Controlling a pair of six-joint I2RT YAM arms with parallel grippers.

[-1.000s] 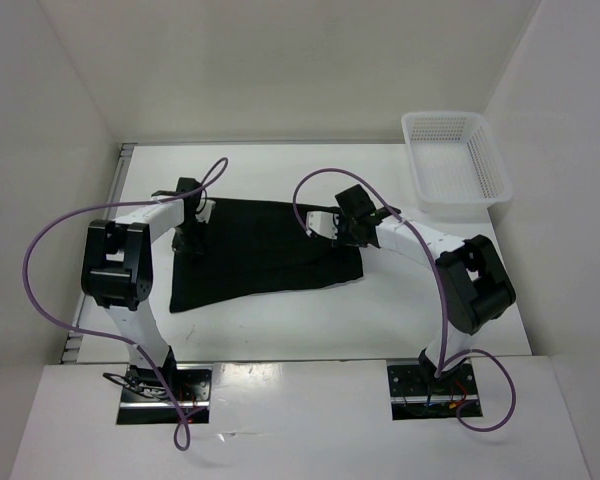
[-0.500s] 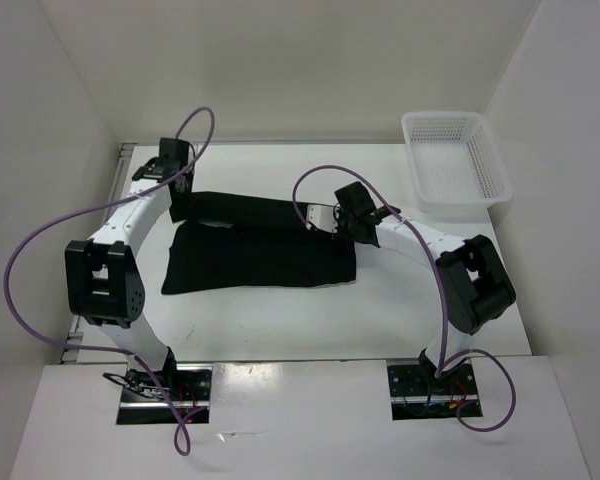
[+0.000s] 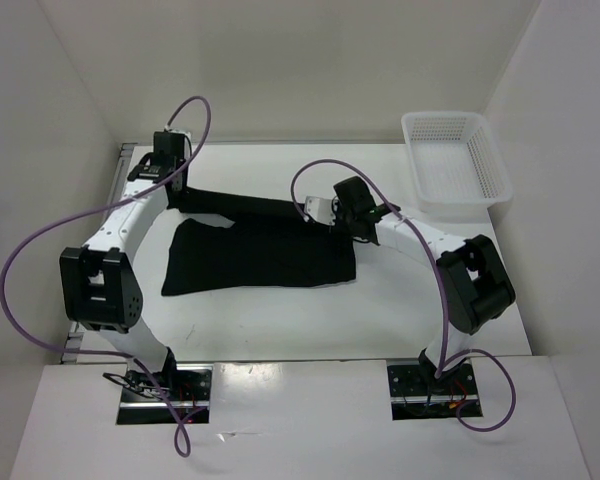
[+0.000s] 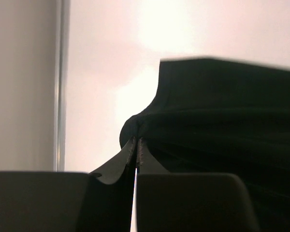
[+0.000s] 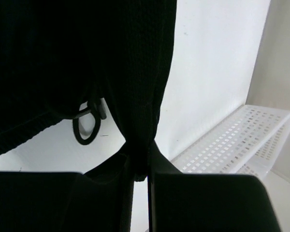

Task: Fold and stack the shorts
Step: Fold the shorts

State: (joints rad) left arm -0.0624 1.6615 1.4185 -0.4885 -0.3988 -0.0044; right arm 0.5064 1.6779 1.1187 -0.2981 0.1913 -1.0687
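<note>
Top external: we see the plain black soft-fabric shorts [image 3: 260, 258] mid-frame; the left gripper [image 3: 176, 196], upper left, is clamped on one corner. The right gripper [image 3: 332, 222] pinches the opposite edge, centre-right.

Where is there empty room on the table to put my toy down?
The wide bare table strip between the shorts and the arm bases. Crowded at the far side, where left gripper and right gripper pinch the shorts.
</note>
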